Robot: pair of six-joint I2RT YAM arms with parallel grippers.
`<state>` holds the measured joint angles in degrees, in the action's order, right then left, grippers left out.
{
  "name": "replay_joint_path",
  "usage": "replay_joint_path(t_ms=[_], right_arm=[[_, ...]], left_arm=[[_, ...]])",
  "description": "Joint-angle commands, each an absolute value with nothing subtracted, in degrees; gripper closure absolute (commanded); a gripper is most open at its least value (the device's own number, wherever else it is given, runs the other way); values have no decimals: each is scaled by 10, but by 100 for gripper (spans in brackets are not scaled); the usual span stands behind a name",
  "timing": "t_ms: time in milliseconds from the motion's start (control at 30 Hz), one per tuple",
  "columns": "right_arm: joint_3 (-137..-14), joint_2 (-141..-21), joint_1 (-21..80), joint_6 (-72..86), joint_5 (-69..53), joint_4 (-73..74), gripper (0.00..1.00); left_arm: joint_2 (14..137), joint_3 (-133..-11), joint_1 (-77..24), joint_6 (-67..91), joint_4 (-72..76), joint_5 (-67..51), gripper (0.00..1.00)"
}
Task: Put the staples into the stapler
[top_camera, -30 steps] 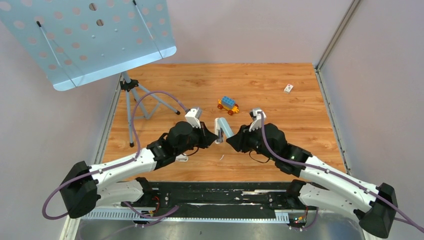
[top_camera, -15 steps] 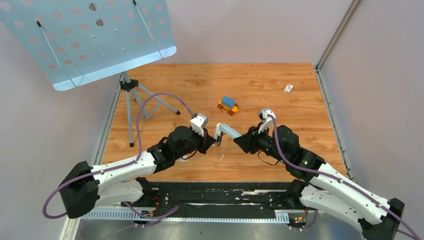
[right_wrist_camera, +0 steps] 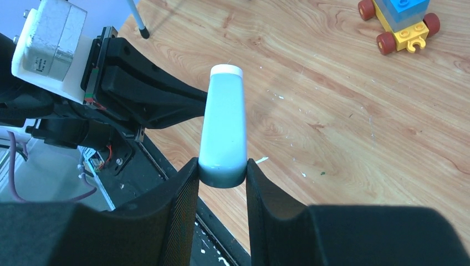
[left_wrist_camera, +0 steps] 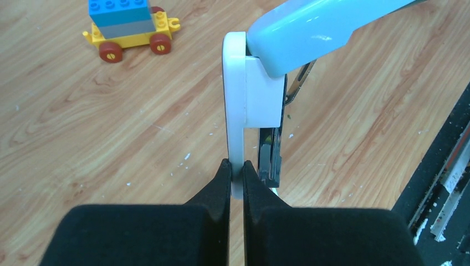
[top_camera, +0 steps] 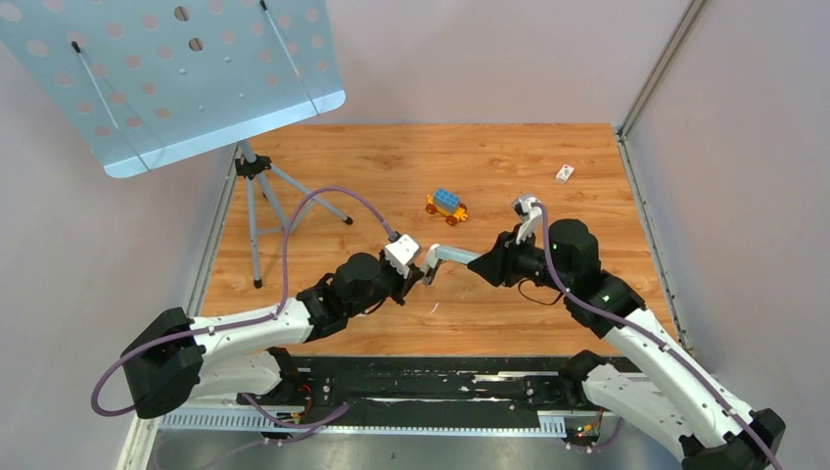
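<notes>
The stapler (top_camera: pixel 445 258) is held in the air between my two grippers and swung open. Its light blue top arm (right_wrist_camera: pixel 223 130) is gripped at the tip by my right gripper (right_wrist_camera: pixel 221 172). Its white base (left_wrist_camera: pixel 236 119) is pinched at the end by my left gripper (left_wrist_camera: pixel 235 169), with the chrome staple channel (left_wrist_camera: pixel 272 155) hanging beside it. In the top view the left gripper (top_camera: pixel 423 275) and the right gripper (top_camera: pixel 482 262) face each other across the stapler. A thin pale sliver (top_camera: pixel 433 308) lies on the table below; I cannot tell if it is the staples.
A toy brick car (top_camera: pixel 446 206) with blue top and yellow wheeled base stands behind the grippers. A small white box (top_camera: pixel 565 173) lies at the far right. A tripod stand (top_camera: pixel 256 186) with a perforated metal tray (top_camera: pixel 166 69) is at the far left.
The right gripper has pulled the blue top arm to the right and back, opening the stapler wider. The left gripper turned nearly in place, still holding the white base.
</notes>
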<state>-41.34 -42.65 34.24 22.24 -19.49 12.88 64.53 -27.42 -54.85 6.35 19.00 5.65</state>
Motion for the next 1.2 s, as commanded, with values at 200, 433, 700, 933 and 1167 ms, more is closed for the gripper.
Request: replay_joint_path(t_ms=[200, 433, 700, 933, 1167], right_arm=[[-442, -438, 319, 217, -244, 69, 68], [-377, -409, 320, 271, -196, -21, 30], [-320, -379, 345, 311, -125, -91, 26], [-287, -385, 393, 346, -60, -153, 35], [-292, -452, 464, 314, -2, -210, 36]], left_arm=[[639, -276, -550, 108, 149, 114, 100], [650, -321, -550, 299, 128, 112, 100], [645, -330, -550, 430, 154, 116, 100], [634, -347, -550, 461, 146, 118, 100], [641, -340, -550, 476, 162, 108, 100]])
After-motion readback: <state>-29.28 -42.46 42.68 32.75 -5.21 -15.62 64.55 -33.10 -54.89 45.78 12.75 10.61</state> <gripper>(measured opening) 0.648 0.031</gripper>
